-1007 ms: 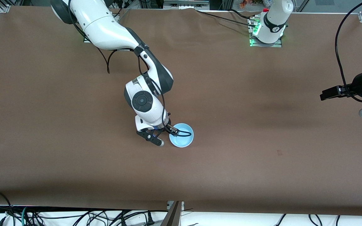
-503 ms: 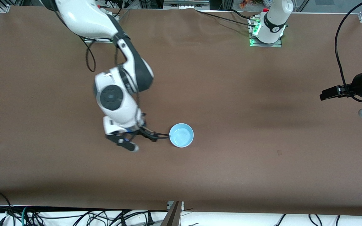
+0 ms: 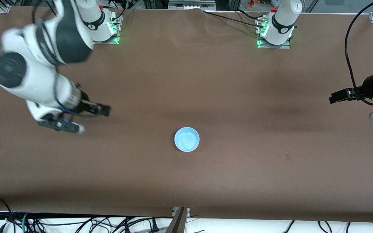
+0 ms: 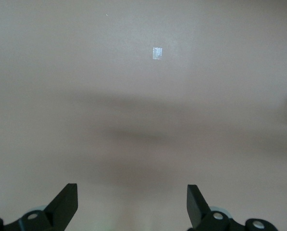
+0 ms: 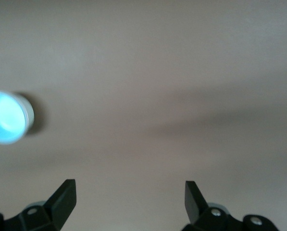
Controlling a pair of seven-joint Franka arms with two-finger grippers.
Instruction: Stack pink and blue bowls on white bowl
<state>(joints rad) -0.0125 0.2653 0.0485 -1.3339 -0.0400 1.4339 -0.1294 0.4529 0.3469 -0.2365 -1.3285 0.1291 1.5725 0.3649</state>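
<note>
The light blue bowl (image 3: 186, 139) stands alone at the middle of the brown table, open side up. It also shows in the right wrist view (image 5: 6, 118), with a pale band along its outer side. The pink bowl and the white bowl do not show on their own in any view. My right gripper (image 3: 104, 110) is open and empty, up over bare table toward the right arm's end, well apart from the bowl; its fingers stand wide in the right wrist view (image 5: 130, 184). My left gripper (image 3: 335, 97) waits open and empty over the left arm's end of the table (image 4: 131, 188).
The brown table cloth (image 3: 238, 97) covers the whole table. A small pale mark (image 4: 156, 53) lies on the cloth under the left wrist. Cables (image 3: 76, 223) hang along the table edge nearest the front camera. Both arm bases (image 3: 277, 32) stand at the top edge.
My right gripper has let go of the blue bowl's rim and swung away toward the right arm's end of the table. The bowl has stayed put. The left arm has not moved.
</note>
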